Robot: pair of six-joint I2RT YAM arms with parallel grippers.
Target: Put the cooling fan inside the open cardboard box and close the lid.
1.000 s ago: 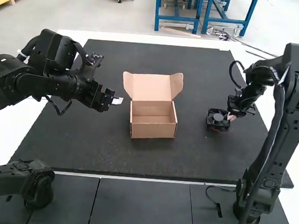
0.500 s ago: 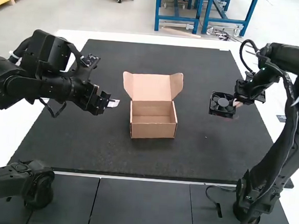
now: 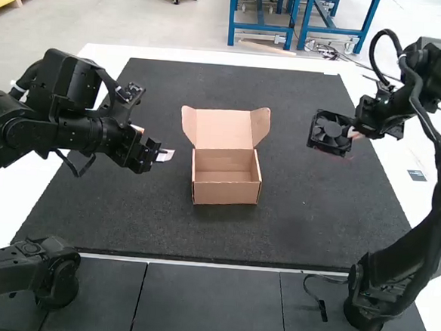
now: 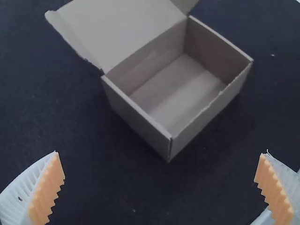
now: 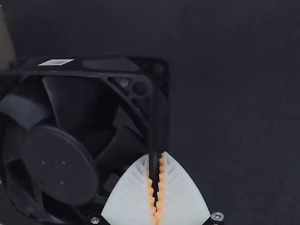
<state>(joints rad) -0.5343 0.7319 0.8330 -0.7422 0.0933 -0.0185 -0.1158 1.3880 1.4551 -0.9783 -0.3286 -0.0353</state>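
Fan (image 3: 330, 133) is held up above the black mat (image 3: 300, 216), pinched at its frame edge between the white ribbed fingers of the right gripper (image 5: 156, 165), well right of the cardboard box (image 3: 225, 182). Box is set mid-mat, lid standing open at the far side. Left gripper (image 3: 159, 154) is held just left of the box, fingers spread wide.

A black mat (image 3: 299, 232) covers the white table (image 3: 2, 199). On the mat stands the open cardboard box (image 3: 225, 184), near the left gripper (image 3: 161, 154), to its right.
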